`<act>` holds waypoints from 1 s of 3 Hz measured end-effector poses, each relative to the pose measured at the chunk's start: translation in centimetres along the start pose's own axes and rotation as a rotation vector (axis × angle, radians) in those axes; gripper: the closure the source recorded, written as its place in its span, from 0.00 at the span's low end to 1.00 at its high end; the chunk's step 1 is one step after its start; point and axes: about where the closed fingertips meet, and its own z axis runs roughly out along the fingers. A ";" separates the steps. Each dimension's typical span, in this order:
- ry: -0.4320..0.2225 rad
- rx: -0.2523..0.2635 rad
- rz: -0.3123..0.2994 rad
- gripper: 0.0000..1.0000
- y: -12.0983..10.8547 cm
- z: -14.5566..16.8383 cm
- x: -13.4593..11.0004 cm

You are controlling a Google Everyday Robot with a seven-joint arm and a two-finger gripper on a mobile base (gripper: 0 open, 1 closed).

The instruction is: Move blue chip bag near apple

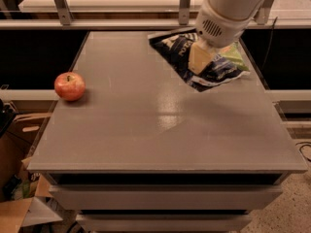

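- Table [160, 130]: grey, flat-topped unit with drawer fronts [165, 198] below its front edge. It filled most of the camera view. A pale rail and two upright posts ran behind its far edge.
- Arm [235, 4]: white, thick-bodied, entering from the top right corner. It reached down over the far right part of the table top.
- Cardboard boxes [19, 178]: located on the floor beside the table's left front corner, partly cut off by the picture edge.
- Blue chip bag [176, 45]: dark navy, glossy, with white lettering. It was held above the far right of the table top, skewed so that one corner pointed toward the table centre. Its surface was crumpled around the middle.
- Gripper [200, 61]: positioned at the end of the arm, directly over the middle of the blue chip bag. Its yellowish fingers [197, 57] were clamped on the crumpled middle of the bag.
- Green packet [234, 56]: a light green patch showing just right of the gripper, on the table below the blue chip bag. Most of it was hidden by the arm.
- Apple [69, 86]: red with yellowish patches, stem up. It stood at the left edge of the table, well apart from the blue chip bag and the gripper, with bare table top between them.
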 end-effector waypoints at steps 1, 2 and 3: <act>0.013 -0.031 -0.213 1.00 5.1 1.2 -3.2; 0.023 -0.065 -0.366 1.00 9.3 2.5 -5.9; 0.025 -0.082 -0.481 1.00 12.0 3.5 -9.2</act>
